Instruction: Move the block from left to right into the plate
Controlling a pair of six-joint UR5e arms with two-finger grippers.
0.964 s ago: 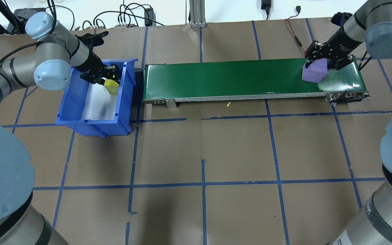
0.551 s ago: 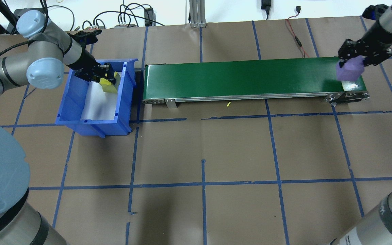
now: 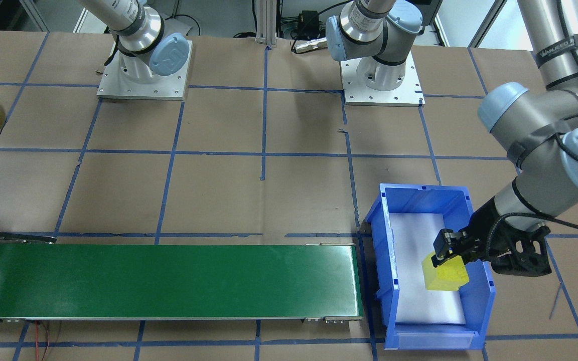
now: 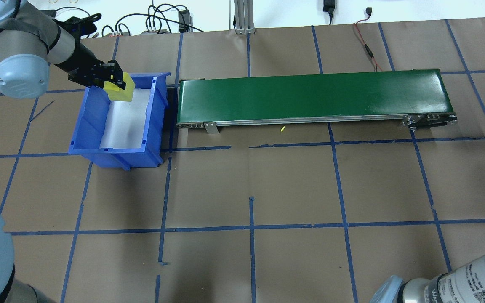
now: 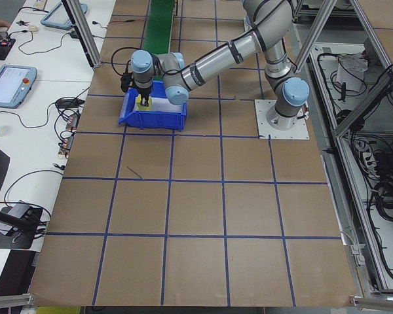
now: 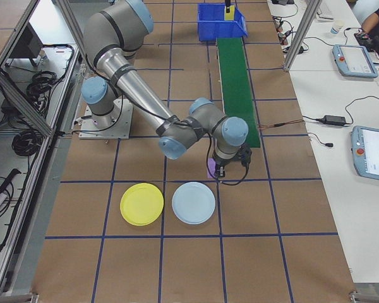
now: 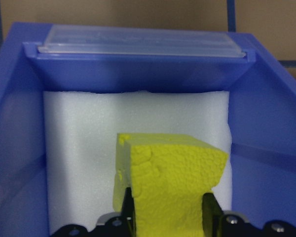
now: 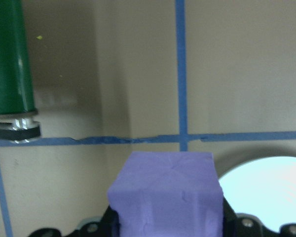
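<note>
Yellow foam block (image 4: 119, 89) is pinched by the left gripper (image 4: 114, 82) above the blue plastic bin (image 4: 86, 126), while the right gripper (image 8: 165, 229) pinches the purple foam block (image 8: 165, 195), which I think must next go to the round white plate (image 6: 142, 204) at about six o'clock in the right-side view.

Overhead and front-facing views steeply down from opposite desk sides, both showing blue bin (image 4: 116, 122) and green conveyor (image 3: 168, 281), side views distant, wrist cameras close-up
</note>
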